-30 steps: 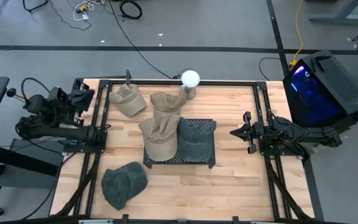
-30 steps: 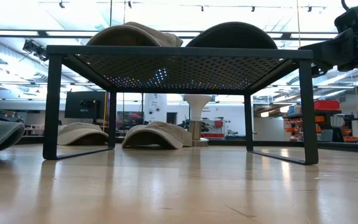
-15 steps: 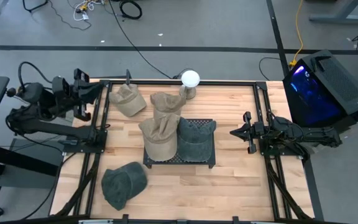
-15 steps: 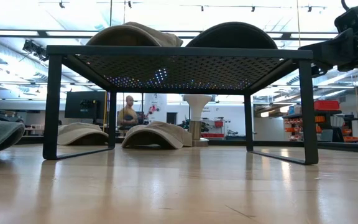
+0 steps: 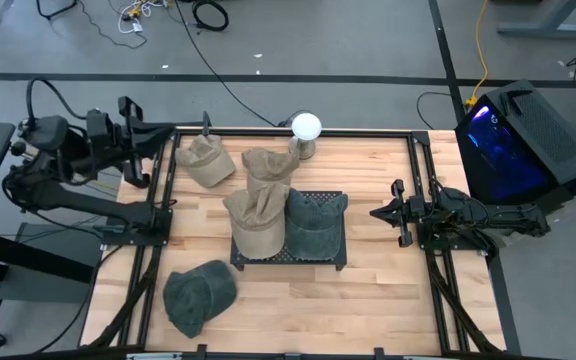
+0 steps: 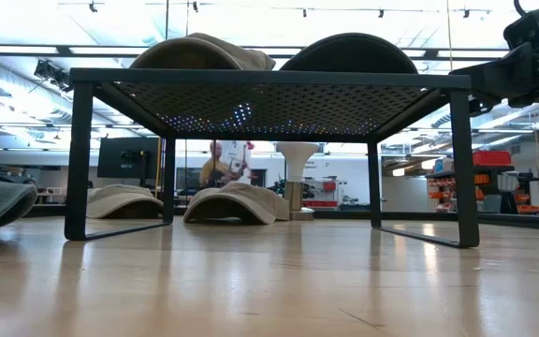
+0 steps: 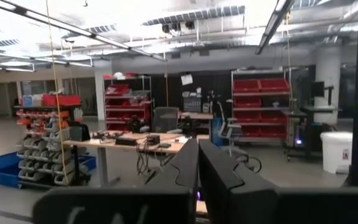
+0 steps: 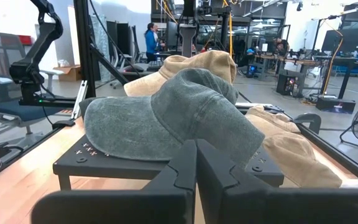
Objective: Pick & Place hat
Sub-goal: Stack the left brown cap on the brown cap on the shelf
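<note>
While both of your arms sit at the side edges of the wooden surface (image 5: 378, 290), no hat is in either grip. Your left gripper (image 5: 140, 140) is raised beside the far left corner, fingers (image 7: 188, 168) pressed together with nothing between them, and its wrist camera looks out level into the room of shelves and red bins. Your right gripper (image 5: 398, 212) waits at the middle of the right edge, pointing toward the centre, fingers (image 8: 194, 165) likewise closed and empty.

You have a black mesh rack (image 5: 313, 255) standing in the middle of the surface. On it lie a tan hat (image 5: 256, 222) on the rack's left half and a grey-green hat (image 5: 315, 220) on its right half, the two touching; from the right wrist the grey-green hat (image 8: 166, 121) fills the near side of the rack, with the tan one behind it.

Two more tan hats lie near the far edge: one (image 5: 206, 160) toward the far left corner, just beside your left gripper, and another (image 5: 266, 168) next to it, close to a white round-topped object (image 5: 306, 128) at the far edge. A second grey-green hat (image 5: 198, 295) lies flat near the near left corner, well apart from both grippers.

Beyond the surface, a person (image 6: 218, 170) shows in the low view
</note>
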`<action>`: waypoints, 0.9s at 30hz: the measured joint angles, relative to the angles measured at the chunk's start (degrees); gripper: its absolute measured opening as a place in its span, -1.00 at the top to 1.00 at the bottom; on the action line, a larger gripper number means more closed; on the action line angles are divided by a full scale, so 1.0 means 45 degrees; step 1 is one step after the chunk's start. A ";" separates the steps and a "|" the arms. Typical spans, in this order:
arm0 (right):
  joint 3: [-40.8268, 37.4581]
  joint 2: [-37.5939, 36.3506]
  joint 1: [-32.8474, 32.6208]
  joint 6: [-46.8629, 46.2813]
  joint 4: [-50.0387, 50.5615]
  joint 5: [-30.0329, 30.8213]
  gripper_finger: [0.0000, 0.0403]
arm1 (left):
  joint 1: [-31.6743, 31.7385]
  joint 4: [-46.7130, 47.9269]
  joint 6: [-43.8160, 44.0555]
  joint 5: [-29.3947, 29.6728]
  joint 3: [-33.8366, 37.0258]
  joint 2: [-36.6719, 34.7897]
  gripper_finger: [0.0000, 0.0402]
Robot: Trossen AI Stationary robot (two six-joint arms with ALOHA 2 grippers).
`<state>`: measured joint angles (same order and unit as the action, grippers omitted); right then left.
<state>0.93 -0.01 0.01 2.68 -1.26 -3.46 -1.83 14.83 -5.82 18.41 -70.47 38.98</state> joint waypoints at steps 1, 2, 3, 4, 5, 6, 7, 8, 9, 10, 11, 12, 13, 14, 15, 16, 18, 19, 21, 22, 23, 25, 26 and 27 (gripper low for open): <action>0.0000 0.0000 0.0000 0.0000 0.0000 0.0000 0.93 | 0.0000 0.0097 -0.0002 0.0000 -0.0089 0.0085 0.91; 0.0000 0.0000 0.0001 0.0000 0.0000 0.0000 0.93 | 0.0005 0.0126 -0.0002 0.0000 -0.0150 0.0178 0.91; 0.0000 0.0000 0.0001 0.0000 0.0000 0.0000 0.93 | 0.0005 0.0124 -0.0002 -0.0006 -0.0184 0.0256 0.91; 0.0000 0.0000 0.0002 0.0000 0.0000 0.0000 0.93 | 0.0005 0.0120 -0.0002 -0.0025 -0.0191 0.0289 0.91; 0.0000 0.0000 0.0002 0.0000 0.0000 0.0000 0.93 | 0.0005 0.0146 -0.0002 -0.0034 -0.0191 0.0332 0.91; 0.0000 0.0000 0.0005 0.0000 0.0000 0.0000 0.93 | 0.0005 0.0127 -0.0002 -0.0029 -0.0191 0.0412 0.91; 0.0000 0.0000 0.0000 0.0000 0.0000 0.0000 0.93 | 0.0005 0.0143 -0.0014 -0.0029 -0.0191 0.0431 0.91; 0.0000 0.0000 0.0000 0.0000 0.0000 -0.0005 0.93 | 0.0005 0.0189 -0.0148 -0.0034 -0.0191 0.0447 0.91; 0.0000 0.0000 0.0000 0.0000 0.0000 0.0000 0.93 | 0.0005 0.0222 -0.0322 -0.0031 -0.0191 0.0459 0.91; 0.0000 0.0000 0.0000 0.0000 0.0000 -0.0004 0.93 | 0.0005 0.0239 -0.0518 -0.0029 -0.0191 0.0542 0.91; 0.0000 0.0000 0.0003 0.0000 0.0000 -0.0004 0.93 | 0.0005 0.0226 -0.0587 -0.0027 -0.0191 0.0591 0.91; 0.0000 0.0000 0.0001 0.0000 0.0000 -0.0001 0.93 | 0.0005 0.0233 -0.0589 -0.0029 -0.0191 0.0618 0.91; 0.0000 0.0000 0.0002 0.0000 0.0000 -0.0003 0.93 | 0.0005 0.0267 -0.0585 -0.0019 -0.0191 0.0622 0.91; 0.0000 0.0000 0.0000 0.0000 0.0000 -0.0003 0.93 | 0.0005 0.0258 -0.0608 0.0000 -0.0191 0.0645 0.91; 0.0000 0.0000 0.0003 0.0000 0.0000 -0.0003 0.93 | 0.0005 0.0254 -0.0633 0.0000 -0.0191 0.0733 0.91; 0.0000 0.0000 0.0003 0.0000 0.0000 -0.0002 0.93 | 0.0005 0.0249 -0.0634 0.0000 -0.0191 0.0762 0.91; 0.0000 0.0000 0.0000 0.0000 0.0000 -0.0005 0.93 | 0.0010 0.0240 -0.0656 0.0000 -0.0191 0.0770 0.91; 0.0000 0.0000 0.0003 0.0000 0.0000 -0.0005 0.93 | 0.0016 0.0243 -0.0672 0.0003 -0.0190 0.0790 0.91; 0.0000 0.0000 0.0001 0.0000 0.0000 -0.0001 0.93 | 0.0034 0.0217 -0.0672 0.0005 -0.0191 0.0900 0.91; 0.0000 0.0000 0.0000 0.0000 0.0000 0.0000 0.93 | 0.0034 0.0228 -0.0672 0.0005 -0.0190 0.0923 0.91; 0.0000 0.0000 0.0002 0.0000 0.0000 -0.0001 0.93 | 0.0034 0.0258 -0.0672 0.0005 -0.0186 0.0924 0.91; 0.0000 0.0000 0.0000 0.0000 0.0000 0.0000 0.93 | 0.0034 0.0262 -0.0670 0.0005 -0.0181 0.0948 0.91; 0.0000 0.0000 0.0003 0.0000 0.0000 -0.0001 0.93 | 0.0034 0.0267 -0.0668 0.0005 -0.0181 0.0939 0.91; 0.0000 0.0000 0.0004 0.0000 0.0000 0.0000 0.93 | 0.0034 0.0276 -0.0668 0.0005 -0.0181 0.0925 0.91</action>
<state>0.93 -0.01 0.03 2.68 -1.26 -3.46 -1.67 16.07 -8.82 18.44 -71.29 43.14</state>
